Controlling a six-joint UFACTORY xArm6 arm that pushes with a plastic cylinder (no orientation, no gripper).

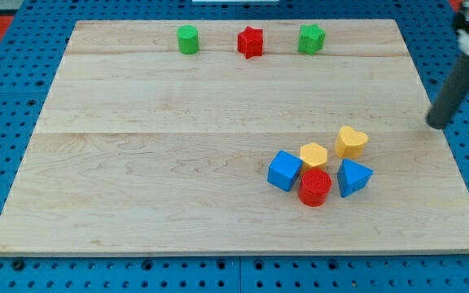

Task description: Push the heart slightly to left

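While my tip (437,124) rests on the tabletop (177,179) near the view's right edge, the yellow heart (351,142) lies at about eight o'clock from it, apart from it with bare wood between. No claw ends this arm, only the dark rod, so nothing spreads or pinches anything.

From the tabletop's middle the yellow heart sits at roughly three o'clock, at the upper right of a tight cluster. Just beside it at eight o'clock is the yellow hexagon (313,155); whether the two touch I cannot tell. At eight o'clock from the hexagon is the blue cube (284,170), close against it. Directly at six o'clock from the hexagon stands the red cylinder (315,187), touching or nearly so. At six o'clock from the heart is the blue triangular block (353,177), just beside the red cylinder's right flank.

Along the tabletop's far edge, at twelve o'clock, three blocks stand well apart in a row: the green cylinder (187,39), the red star (251,41) and a green star.
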